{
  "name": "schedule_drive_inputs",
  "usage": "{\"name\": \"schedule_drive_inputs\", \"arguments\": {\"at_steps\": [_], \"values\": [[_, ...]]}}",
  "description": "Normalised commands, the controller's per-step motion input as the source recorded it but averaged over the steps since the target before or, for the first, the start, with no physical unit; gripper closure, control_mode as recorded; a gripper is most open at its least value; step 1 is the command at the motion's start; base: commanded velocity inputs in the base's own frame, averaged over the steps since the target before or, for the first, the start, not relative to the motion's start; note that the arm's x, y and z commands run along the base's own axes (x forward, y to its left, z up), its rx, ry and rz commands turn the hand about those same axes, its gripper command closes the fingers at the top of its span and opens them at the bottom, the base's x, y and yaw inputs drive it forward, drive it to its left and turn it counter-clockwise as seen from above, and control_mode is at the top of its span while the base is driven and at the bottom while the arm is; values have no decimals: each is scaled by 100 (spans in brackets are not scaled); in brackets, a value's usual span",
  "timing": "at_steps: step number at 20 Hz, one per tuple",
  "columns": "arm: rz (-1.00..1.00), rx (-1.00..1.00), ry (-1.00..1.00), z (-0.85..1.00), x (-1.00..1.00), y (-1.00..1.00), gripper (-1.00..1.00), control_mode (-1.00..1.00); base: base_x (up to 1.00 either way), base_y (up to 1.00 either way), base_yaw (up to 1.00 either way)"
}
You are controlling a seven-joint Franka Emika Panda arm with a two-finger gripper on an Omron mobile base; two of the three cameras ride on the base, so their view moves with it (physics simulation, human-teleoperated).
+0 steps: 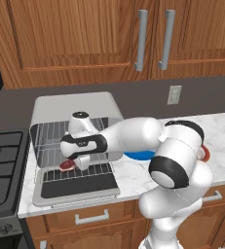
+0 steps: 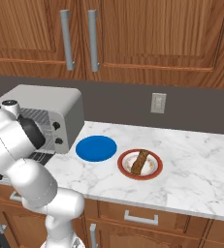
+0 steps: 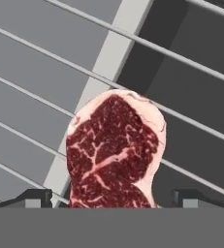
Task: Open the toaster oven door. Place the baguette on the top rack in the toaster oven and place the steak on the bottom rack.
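Up close, steak [image 3: 114, 150] lies on bottom rack [image 3: 45, 97].

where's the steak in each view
Left base view: steak at lower left, on the bottom rack, beside the hand.
Right base view: hidden behind the arm.
Hand view: steak at centre, on wire bars.
Shared landmark: toaster oven.

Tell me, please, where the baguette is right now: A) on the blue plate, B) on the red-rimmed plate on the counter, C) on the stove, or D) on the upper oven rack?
B: the baguette lies on the red-rimmed plate, right of the blue plate, outside the toaster oven.
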Motion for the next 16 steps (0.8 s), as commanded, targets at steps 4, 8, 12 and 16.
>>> {"name": "schedule_drive_inputs", "arguments": {"at_steps": [4,8,12,16], "values": [[0,0,0,25,-26,0,-100,-100,0,0,0],[8,0,0,25,-34,0,-100,-100,0,0,0],[28,-1,0,13,-40,1,-100,-100,0,0,0],[41,-3,0,1,-38,5,-100,-100,0,0,0]]}}
